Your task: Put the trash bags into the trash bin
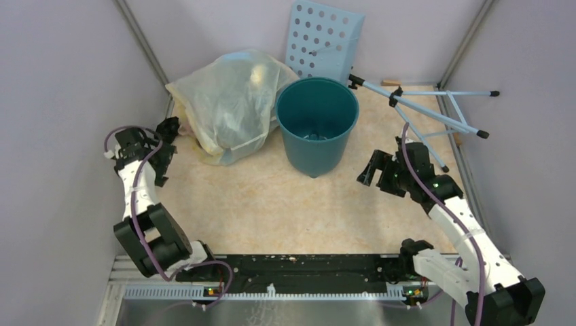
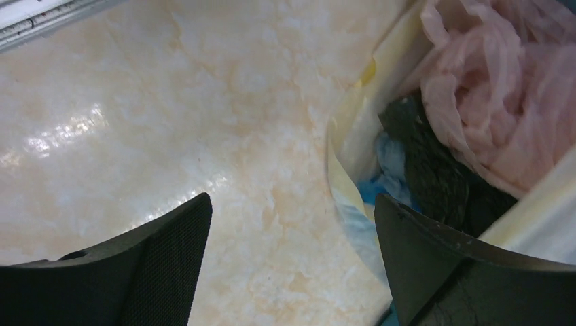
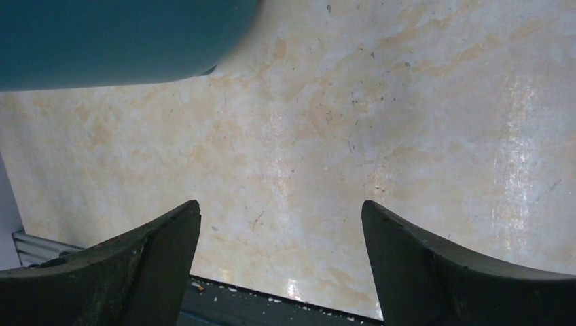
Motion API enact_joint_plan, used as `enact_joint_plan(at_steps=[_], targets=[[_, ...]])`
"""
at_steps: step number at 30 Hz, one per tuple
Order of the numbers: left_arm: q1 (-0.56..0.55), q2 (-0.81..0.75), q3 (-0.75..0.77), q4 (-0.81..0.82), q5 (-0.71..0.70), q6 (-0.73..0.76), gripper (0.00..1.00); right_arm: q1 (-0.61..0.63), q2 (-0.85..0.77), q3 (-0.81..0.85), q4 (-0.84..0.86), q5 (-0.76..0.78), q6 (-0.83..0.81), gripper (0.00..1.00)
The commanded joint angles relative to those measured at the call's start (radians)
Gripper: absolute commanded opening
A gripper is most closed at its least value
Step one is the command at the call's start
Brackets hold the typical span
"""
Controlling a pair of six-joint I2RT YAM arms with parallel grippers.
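K: Black left gripper (image 2: 292, 265) fills the bottom of its wrist cam. Jaws spread wide, nothing between them. One finger tip sits at the mouth of the big translucent yellowish-white plastic sack (image 1: 227, 109). Can't tell if it touches.

M: Right side?

K: Black right gripper (image 3: 282, 265) is also spread, gripping nothing. It's over bare marbled beige tabletop (image 3: 380, 122), near the bin's base.

M: Containers?

K: Round teal plastic trash bin (image 1: 316, 159) stands upright mid-table, mouth up, long axis vertical, tapering to a narrower base. Inside I see teal floor plus a pale glint, can't tell what the glint is. The sack lies bulging just left of it, against the bin's side from above; contact unconfirmed. The left wrist cam looks into the sack's mouth. There's the crinkled glossy black plastic trash bag (image 2: 435, 170), pale pink film (image 2: 502, 88) bunched beside it, and something blue (image 2: 387, 170) on its other side.

M: Bag orientation?

K: Crumpled. Its long axis runs upper-left to lower-right in that view. The upper side is hidden by the pink film and the lower end is cut off by the finger, so its full extent is unclear. The top cam can't make it out through the sack.

M: Anything else?

K: Pale blue flat panel with round holes (image 1: 325, 37) leans at the back wall behind the bin. Light blue thin-legged stand (image 1: 435, 112) lies on the right, one leg near the right arm.
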Motion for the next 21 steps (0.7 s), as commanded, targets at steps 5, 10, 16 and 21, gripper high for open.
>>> enact_joint_plan(at_steps=[5,10,16,21], targets=[[0.075,0.152,0.059,0.189,0.055,0.014,0.97,0.013,-0.031,0.075,-0.055,-0.023,-0.033,0.87],[0.076,0.251,0.163,0.213,0.068,0.059,0.99,0.013,-0.034,0.087,-0.071,-0.005,-0.06,0.87],[0.073,0.343,0.211,0.3,0.106,0.014,0.99,0.013,0.019,0.119,-0.074,0.007,-0.093,0.87],[0.068,0.43,0.261,0.364,0.094,0.0,0.97,0.013,0.061,0.154,-0.079,0.016,-0.109,0.87]])
